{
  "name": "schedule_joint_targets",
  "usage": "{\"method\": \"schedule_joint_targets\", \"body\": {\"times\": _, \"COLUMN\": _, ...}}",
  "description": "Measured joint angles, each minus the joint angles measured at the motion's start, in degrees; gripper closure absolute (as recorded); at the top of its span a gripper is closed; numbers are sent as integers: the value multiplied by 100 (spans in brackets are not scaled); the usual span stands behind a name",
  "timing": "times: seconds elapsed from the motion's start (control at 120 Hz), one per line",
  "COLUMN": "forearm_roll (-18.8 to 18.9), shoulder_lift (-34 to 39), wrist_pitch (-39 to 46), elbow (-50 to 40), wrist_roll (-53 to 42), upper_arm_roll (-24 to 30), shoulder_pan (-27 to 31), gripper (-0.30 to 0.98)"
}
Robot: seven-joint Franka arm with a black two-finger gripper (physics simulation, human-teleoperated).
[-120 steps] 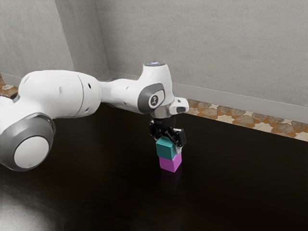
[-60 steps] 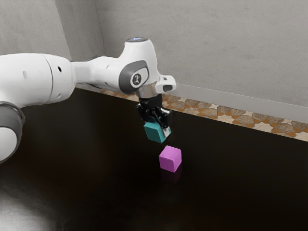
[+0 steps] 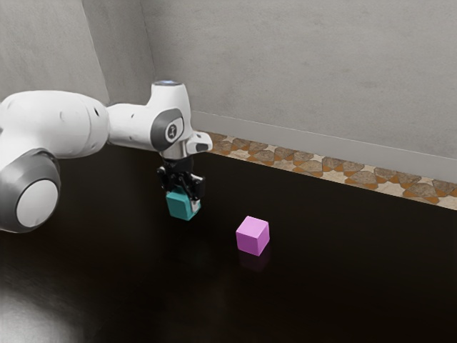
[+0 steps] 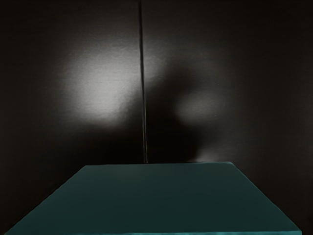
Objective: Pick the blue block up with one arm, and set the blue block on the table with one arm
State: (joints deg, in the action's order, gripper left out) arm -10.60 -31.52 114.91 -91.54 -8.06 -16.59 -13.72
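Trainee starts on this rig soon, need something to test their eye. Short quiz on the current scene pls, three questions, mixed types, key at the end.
1. True or false: the pink block sits on the table, apart from the blue block.
2. Multiple choice: what is the hand doing?
a) hanging open above the pink block
b) gripping the blue block
c) gripping both blocks at once
3. Fill the gap: in the exterior view, the pink block lies toward the view's ____ from the hand.

Key: 1 true; 2 b; 3 right
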Motion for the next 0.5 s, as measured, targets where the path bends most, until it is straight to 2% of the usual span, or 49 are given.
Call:
{"method": "schedule_joint_targets", "body": {"times": 0.142, "forearm_roll": -171, "shoulder_lift": 70, "wrist_pitch": 37, "elbow": -22, "wrist_roll": -178, "upper_arm_roll": -1, "shoulder_pan": -6, "gripper": 15}}
{"method": "schedule_joint_targets", "body": {"times": 0.225, "forearm_roll": -181, "shoulder_lift": 793, "wrist_pitch": -4, "elbow": -203, "wrist_roll": -251, "upper_arm_roll": -2, "shoulder_pan": -115, "gripper": 10}}
{"method": "schedule_joint_targets", "body": {"times": 0.283, "forearm_roll": 33, "shoulder_lift": 1744, "wrist_pitch": -259, "elbow": -239, "wrist_roll": -244, "upper_arm_roll": 47, "shoulder_pan": -266, "gripper": 8}}
{"method": "schedule_joint_targets", "body": {"times": 0.35, "forearm_roll": 444, "shoulder_lift": 2672, "wrist_pitch": -659, "elbow": -182, "wrist_roll": -211, "upper_arm_roll": 327, "shoulder_pan": -326, "gripper": 5}}
{"method": "schedule_joint_targets", "body": {"times": 0.5, "forearm_roll": 885, "shoulder_lift": 3070, "wrist_pitch": -1258, "elbow": -102, "wrist_roll": -147, "upper_arm_roll": 480, "shoulder_pan": -619, "gripper": 3}}
